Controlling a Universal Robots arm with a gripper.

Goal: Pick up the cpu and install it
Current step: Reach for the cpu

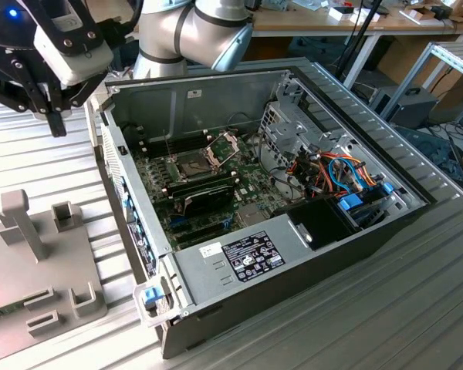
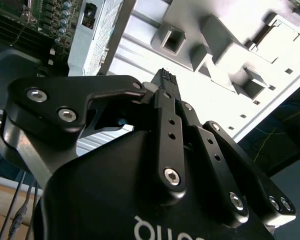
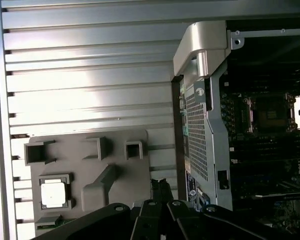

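gripper point(image 3: 160, 184): closed tip to tip, nothing held, hanging over grey holder point(image 3: 80, 160). cpu point(image 3: 53, 193): flat in a square holder pocket, silvery top up, well apart from gripper, on the side away from case point(image 3: 197, 135). socket point(image 3: 270, 112): inside case, frame open.

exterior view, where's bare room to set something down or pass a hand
Free: ribbed metal table along the long side of the open computer case, toward the exterior view's right, and past the grey holder fixture beside the case's end. Crowded: inside the case, with green boards and coloured cables; the fixture's pockets, one holding the silvery square cpu.
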